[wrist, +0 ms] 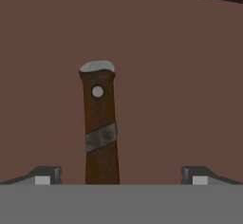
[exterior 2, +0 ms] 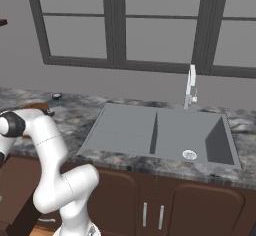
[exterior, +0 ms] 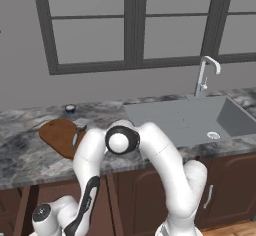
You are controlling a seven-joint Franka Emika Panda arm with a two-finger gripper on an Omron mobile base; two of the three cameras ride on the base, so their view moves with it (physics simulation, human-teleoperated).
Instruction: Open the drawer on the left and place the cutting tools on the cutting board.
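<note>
The counter (exterior: pixel 30 150) is marbled grey, mottled with pale and dark veins. Near its left end lies the reddish-brown cutting board (exterior: pixel 59 134), and at the back edge stands a small dark cup (exterior: pixel 70 109) with a teal rim. The sink (exterior: pixel 190 117) is plain flat grey, its tap (exterior: pixel 205 75) silvery white. The cabinet doors (exterior 2: pixel 140 205) beneath are dark brown with pale silvery handles. In the hand view, a tool handle (wrist: pixel 100 133) is dark brown with a grey band, a pale rivet and a light grey end, lying on the drawer floor (wrist: pixel 180 76), a duller lighter brown.
</note>
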